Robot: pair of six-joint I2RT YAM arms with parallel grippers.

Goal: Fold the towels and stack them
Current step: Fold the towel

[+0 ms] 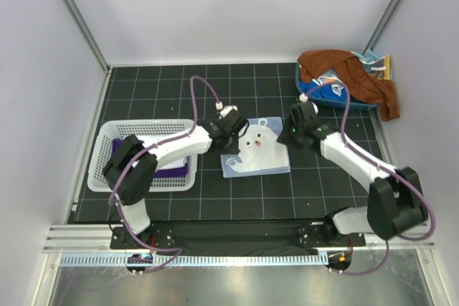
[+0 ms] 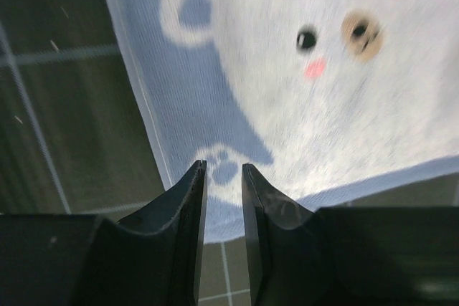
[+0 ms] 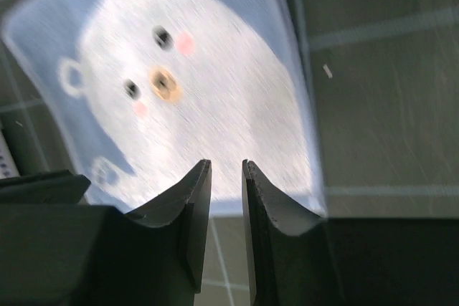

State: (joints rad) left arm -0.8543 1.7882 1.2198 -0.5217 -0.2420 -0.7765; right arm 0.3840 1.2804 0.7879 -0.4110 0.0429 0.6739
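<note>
Soft blue cloth with a white bear face, the towel (image 1: 258, 157) lies in the middle of the dark squared table (image 1: 179, 98). It is nearly square. Its far edge runs left to right between my two arms.

The left gripper (image 2: 224, 177) sits over the middle of the left edge. The right gripper (image 3: 226, 171) sits over the middle of the right edge. Both are just as near, and the middle of the cloth stretches between them.

Each gripper shows only a thin slit between its black fingers. They do not pinch the cloth.

I think the fold must go towards me.

The purple towel (image 1: 176, 170) lies in the white basket (image 1: 140, 125).
</note>
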